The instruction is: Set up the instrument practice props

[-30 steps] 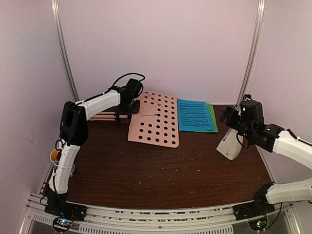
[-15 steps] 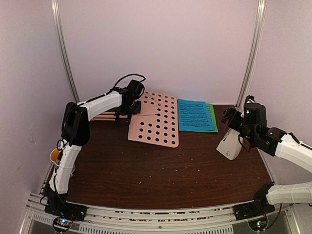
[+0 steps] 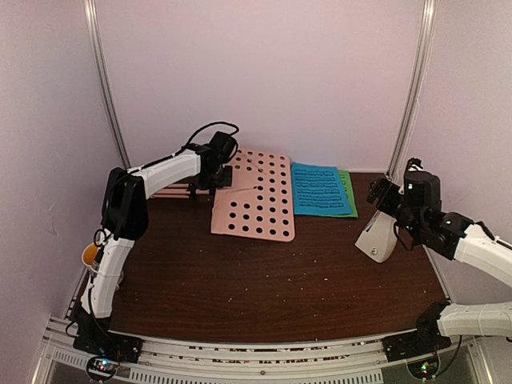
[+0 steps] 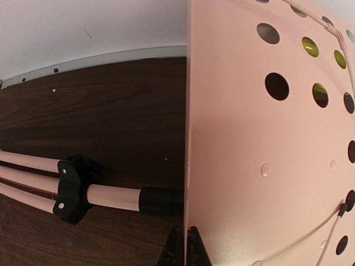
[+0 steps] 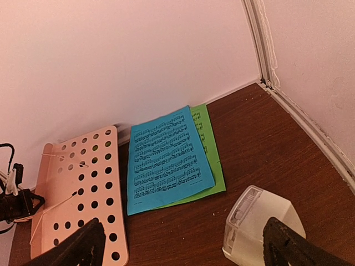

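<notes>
The pink perforated music stand [image 3: 254,194] lies flat on the table, its folded legs [image 3: 172,190] pointing left. My left gripper [image 3: 216,178] is shut on the left edge of the stand's plate [image 4: 249,166]; its fingertips [image 4: 194,252] pinch that edge in the left wrist view. A blue music sheet [image 3: 318,190] lies on a green one [image 3: 350,194] just right of the stand. The white metronome [image 3: 378,236] stands at the right. My right gripper [image 3: 386,194] hovers open above it, with the metronome [image 5: 260,224] near the right finger and nothing between the fingers [image 5: 83,246].
Walls close the table on three sides, with metal posts [image 3: 410,96] in the back corners. Something yellow [image 3: 90,254] sits on the table near its left edge behind the left arm. Lime green [image 4: 310,46] shows through the plate's holes.
The left gripper has closed onto the plate's left edge. The right arm has drifted slightly right, still open.
</notes>
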